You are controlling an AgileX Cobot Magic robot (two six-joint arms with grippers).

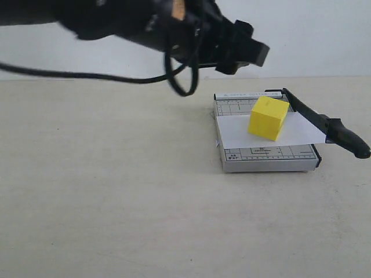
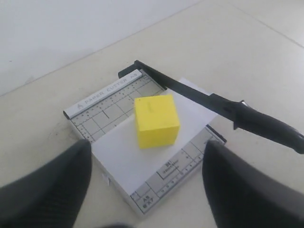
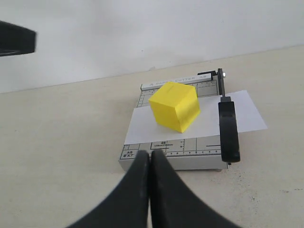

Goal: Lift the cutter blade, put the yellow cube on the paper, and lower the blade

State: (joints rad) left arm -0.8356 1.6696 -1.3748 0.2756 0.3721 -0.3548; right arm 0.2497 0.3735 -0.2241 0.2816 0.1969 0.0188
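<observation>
Your left fingers are spread wide apart with nothing between them. They hang in the air above the counter. The paper cutter base lies ahead of and below them. The yellow cube lines up with the gap between the 2 fingers, well clear of both. It sits on the paper, which lies across the ruled base. 1 end of the sheet runs past the base edge, under the cutter blade.

Your right fingers are pressed together and hold nothing. The cube is ahead of their tips, on the middle of the sheet, apart from the blade. The blade slants from its hinge at the far corner of the base. Its thick handle end reaches out past the right edge. You cannot tell how far it stands above the paper.

Bare counter lies open on every side of the base.
</observation>
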